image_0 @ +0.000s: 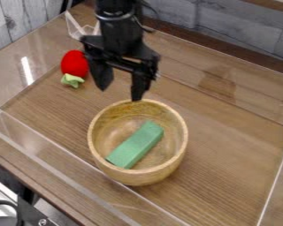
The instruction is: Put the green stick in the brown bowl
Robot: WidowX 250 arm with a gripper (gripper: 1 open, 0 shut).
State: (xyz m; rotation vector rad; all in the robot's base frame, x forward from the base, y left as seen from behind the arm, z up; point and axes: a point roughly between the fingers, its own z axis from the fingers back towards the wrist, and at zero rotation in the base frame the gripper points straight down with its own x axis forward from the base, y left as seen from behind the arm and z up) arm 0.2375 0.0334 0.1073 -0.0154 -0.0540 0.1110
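The wooden table [226, 124] spreads under me on every side, its plank grain running past my claw, with clear plastic walls [61, 190] standing along its edges. Below my claw and toward the camera sits the brown bowl [138, 141], round and thick-walled, the biggest loose thing here. My claw [121, 86] hangs above its far rim, pointing straight down, both black fingers [141, 85] spread wide apart with nothing between them. Inside the bowl, beneath me and a little nearer the camera, lies the green stick [135, 146], flat on the bowl's floor; its long axis runs on a diagonal, one end toward the near left wall, the other toward the far right. I touch neither stick nor bowl. Beside my claw, on the picture's left, the red strawberry toy [73, 65] rests on the table. I can read no brand, label or writing on any of these.
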